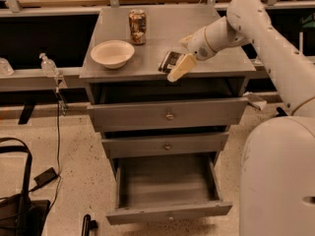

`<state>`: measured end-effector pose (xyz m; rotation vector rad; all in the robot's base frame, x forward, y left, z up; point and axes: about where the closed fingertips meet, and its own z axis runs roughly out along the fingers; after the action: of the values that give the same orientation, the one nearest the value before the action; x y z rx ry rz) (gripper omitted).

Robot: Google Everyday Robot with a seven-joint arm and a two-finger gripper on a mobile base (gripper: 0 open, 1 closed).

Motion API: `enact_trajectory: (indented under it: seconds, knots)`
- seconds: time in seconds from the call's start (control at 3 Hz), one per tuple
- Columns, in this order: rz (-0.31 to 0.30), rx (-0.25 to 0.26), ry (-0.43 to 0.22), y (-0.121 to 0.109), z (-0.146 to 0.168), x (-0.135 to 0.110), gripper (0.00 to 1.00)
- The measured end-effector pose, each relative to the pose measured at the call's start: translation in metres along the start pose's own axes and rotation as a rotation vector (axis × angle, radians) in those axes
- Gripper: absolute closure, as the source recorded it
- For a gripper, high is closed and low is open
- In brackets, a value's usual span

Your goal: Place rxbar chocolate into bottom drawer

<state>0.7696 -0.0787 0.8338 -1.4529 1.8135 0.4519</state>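
Observation:
The rxbar chocolate [169,60], a flat black-wrapped bar, lies near the front edge of the grey cabinet top [216,38]. My gripper [180,67] reaches in from the right on the white arm and covers the bar's right end, right at the top's front edge. The bottom drawer [147,181] is pulled out and open below, its inside bare, with a small knob on its front [170,214].
A brown patterned can [137,27] and a white bowl [112,53] stand on the cabinet top to the left. The two upper drawers [169,116] stick out slightly. My white base [278,181] is at the right. A black bag [17,205] and cable lie on the floor at the left.

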Motion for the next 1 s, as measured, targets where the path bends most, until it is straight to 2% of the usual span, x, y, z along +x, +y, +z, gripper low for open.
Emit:
enact_trajectory:
  seconds: [0.33,0.67,1.0]
  knots:
    - [-0.035,-0.028,-0.003,-0.0029,0.0233,0.0043,0.0]
    - [-0.026,-0.054,-0.031,-0.0023,0.0332,0.0081,0.14]
    - [0.0,-0.091,-0.127,0.0025,0.031,0.0019,0.38]
